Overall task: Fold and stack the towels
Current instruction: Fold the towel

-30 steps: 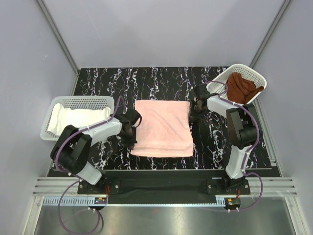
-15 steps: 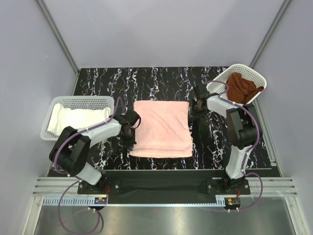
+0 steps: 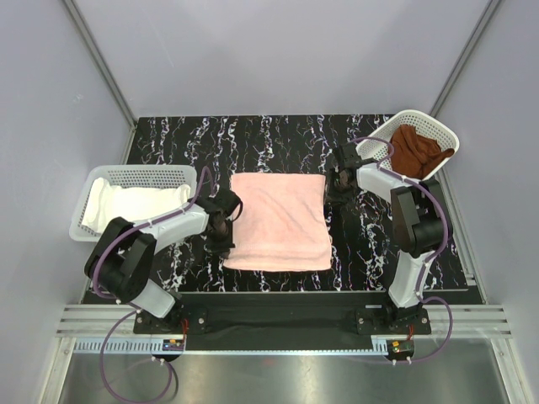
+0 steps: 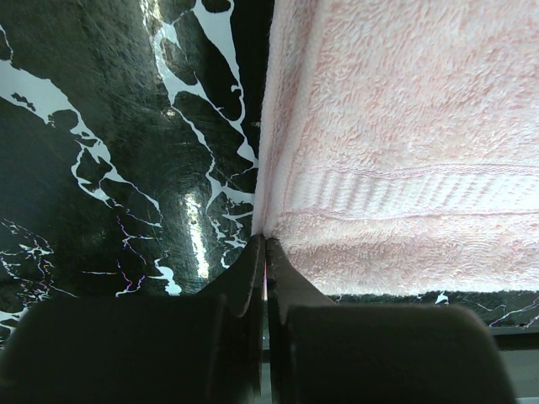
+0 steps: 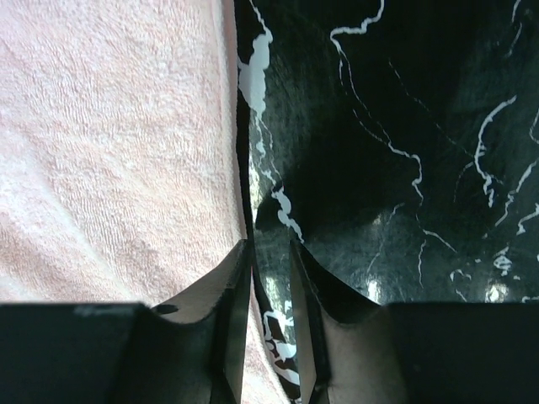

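Now, left gripper (image 4: 264,246) closed tight at the edge of the pink towel (image 3: 280,220), right gripper (image 5: 269,251) slightly parted, empty, opposite.

The table (image 3: 278,135) is black with white marble-like veins; the pale pink towel (image 3: 280,220) is plain, save a band of woven ridges near one edge, seen from the left wrist; the white towel (image 3: 126,204) lies in a white mesh basket (image 3: 143,174); the rust-brown towel (image 3: 418,149) in another white mesh basket (image 3: 413,118); the left arm (image 3: 168,225) and right arm (image 3: 376,178) are white and black; the walls (image 3: 278,59) pale lilac-grey.
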Motion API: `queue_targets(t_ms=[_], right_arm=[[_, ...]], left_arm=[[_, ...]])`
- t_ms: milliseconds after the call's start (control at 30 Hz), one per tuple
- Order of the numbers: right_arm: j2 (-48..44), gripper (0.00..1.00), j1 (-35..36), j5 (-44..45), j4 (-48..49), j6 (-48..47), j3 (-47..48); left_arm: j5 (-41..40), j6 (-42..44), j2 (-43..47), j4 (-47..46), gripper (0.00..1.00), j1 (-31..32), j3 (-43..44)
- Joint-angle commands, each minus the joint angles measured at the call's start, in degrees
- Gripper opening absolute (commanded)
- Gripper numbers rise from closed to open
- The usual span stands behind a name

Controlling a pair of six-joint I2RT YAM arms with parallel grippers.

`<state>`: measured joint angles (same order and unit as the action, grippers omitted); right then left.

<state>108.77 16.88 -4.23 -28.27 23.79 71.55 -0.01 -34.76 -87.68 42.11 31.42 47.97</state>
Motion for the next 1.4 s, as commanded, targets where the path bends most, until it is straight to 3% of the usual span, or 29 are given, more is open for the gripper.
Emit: queue_targets(t_ms=[0,367,667,933,1133,1367], right_arm=[[2.23,0.32,0.61,-1.22,2.43,-1.11,3.07],[1.71,0.3,0.69,1.68,1.64,0.82,4.12],[-2.86,0.3,0.69,-2.45,3.49,1.79,3.86],[-0.84,0.29,1.48,-1.57,0.85,1.26,5.18],[1.96,0.23,1.92,-7.99,4.98,0.91,4.21],[7.16,0.11,1.57,4.31,-1.87,3.1,7.11]], left_arm=[[-1.66,0.75,0.84,0.96,0.0,0.13,0.2],[-1.66,1.01,-0.03,1.31,0.0,0.13,0.81],[-1.92,1.28,0.4,1.31,0.0,0.13,0.73],[-2.01,1.37,0.84,1.84,0.0,0.13,0.99],[-2.27,1.45,0.84,2.36,0.0,0.13,0.81],[-4.2,2.07,0.23,5.79,0.0,0.13,1.78]])
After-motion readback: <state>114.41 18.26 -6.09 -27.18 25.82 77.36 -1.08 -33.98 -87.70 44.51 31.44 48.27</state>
